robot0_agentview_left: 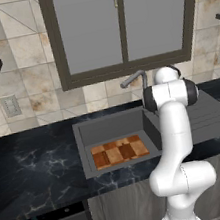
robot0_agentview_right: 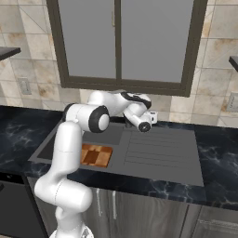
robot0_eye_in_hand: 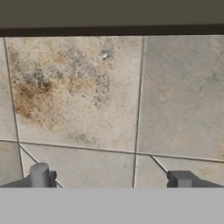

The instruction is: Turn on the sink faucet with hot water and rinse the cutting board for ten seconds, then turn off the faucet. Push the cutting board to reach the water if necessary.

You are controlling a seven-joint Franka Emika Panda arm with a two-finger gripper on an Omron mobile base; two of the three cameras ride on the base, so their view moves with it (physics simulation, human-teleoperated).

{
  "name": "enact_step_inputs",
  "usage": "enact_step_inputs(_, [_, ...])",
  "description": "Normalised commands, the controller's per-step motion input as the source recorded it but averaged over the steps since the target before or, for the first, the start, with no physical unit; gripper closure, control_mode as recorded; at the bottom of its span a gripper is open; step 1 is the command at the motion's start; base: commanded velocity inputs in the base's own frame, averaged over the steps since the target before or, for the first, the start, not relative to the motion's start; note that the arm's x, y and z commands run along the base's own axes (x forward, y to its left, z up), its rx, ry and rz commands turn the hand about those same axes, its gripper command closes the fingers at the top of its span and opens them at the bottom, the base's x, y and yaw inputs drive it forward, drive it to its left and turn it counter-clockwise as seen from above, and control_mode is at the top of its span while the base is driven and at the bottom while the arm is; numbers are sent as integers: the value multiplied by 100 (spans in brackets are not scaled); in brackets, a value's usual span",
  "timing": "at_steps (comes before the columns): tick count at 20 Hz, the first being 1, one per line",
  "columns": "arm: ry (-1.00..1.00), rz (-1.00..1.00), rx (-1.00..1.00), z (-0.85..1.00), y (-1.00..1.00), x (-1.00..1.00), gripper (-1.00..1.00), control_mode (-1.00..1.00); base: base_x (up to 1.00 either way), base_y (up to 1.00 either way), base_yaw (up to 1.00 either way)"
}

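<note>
The cutting board [robot0_agentview_left: 120,151] lies flat on the bottom of the sink [robot0_agentview_left: 110,127], close to the back wall of the basin. From the left base view it reaches from near the left wall to near the right wall. From the right base view the board [robot0_agentview_right: 96,155] is partly hidden behind the white arm, and only its right part shows. The board is made of light tan and dark reddish-brown blocks.

The sink faucet [robot0_agentview_left: 133,79] stands behind the basin, at the back edge, and its spout points to the left in the left base view. No stream runs from it.

To the right of the basin is the ribbed drainboard [robot0_agentview_right: 158,148], and around both lies the black marbled countertop [robot0_agentview_left: 36,170].

The gripper [robot0_eye_in_hand: 111,179] is raised at the back of the sink, close to the tiled wall [robot0_eye_in_hand: 78,96], and it looks straight at the tiles under the dark window frame [robot0_eye_in_hand: 109,30]. Its two fingertips [robot0_eye_in_hand: 40,176] stand far apart, with nothing between them. It does not touch the board, which is well apart and below.

In the right base view the hand [robot0_agentview_right: 148,120] is above the back edge of the drainboard.
</note>
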Motion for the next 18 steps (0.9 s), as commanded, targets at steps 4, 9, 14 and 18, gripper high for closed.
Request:
enact_step_inputs(4, [0,0,0,-1,-17,-21,-100,-100,0,0,0])
enact_step_inputs(9, [0,0,0,0,-17,-20,-100,-100,0,0,0])
enact_step_inputs(14, [0,0,0,0,-19,-16,-100,-100,0,0,0])
enact_step_inputs(18, [0,0,0,0,-22,-22,-100,-100,0,0,0])
